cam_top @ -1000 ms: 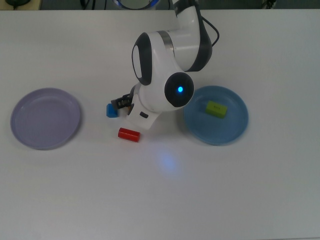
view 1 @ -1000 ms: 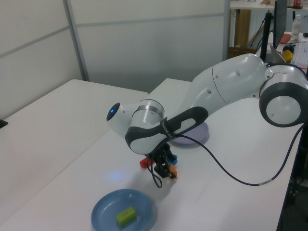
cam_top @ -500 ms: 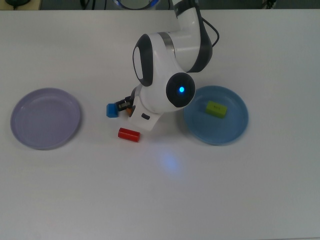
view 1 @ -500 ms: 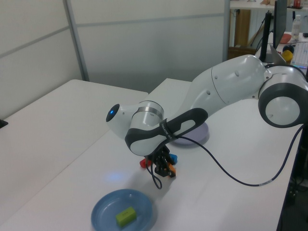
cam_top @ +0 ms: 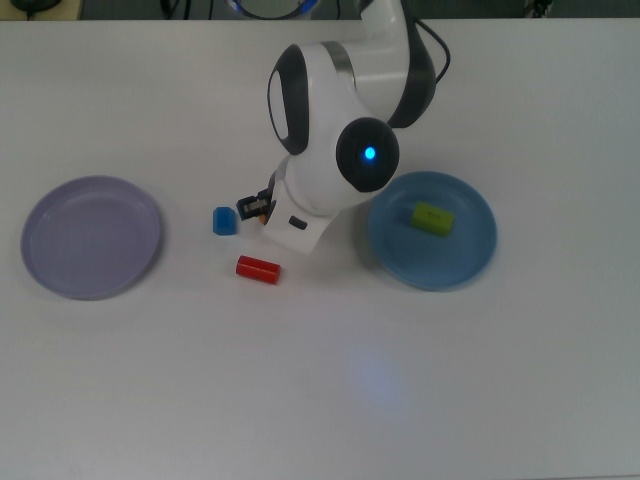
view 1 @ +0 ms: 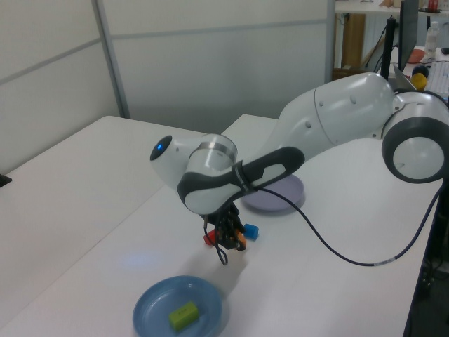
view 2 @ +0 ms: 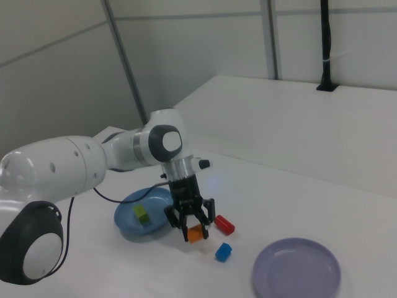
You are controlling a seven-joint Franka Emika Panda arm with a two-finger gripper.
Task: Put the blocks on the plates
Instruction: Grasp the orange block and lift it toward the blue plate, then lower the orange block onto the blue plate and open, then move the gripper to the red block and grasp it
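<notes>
Right view, low in the middle: the small orange wedge block sits between the fingers of the black gripper, which is closed on it, just above the white surface. The lime-green bar already lies on the round blue plate, so one block is done. The red cylinder and blue chunk wait on the surface. The lavender plate, at the top view's left, holds nothing.

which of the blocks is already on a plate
Only the lime-green block, lying on the blue plate. The others are off both plates.
</notes>
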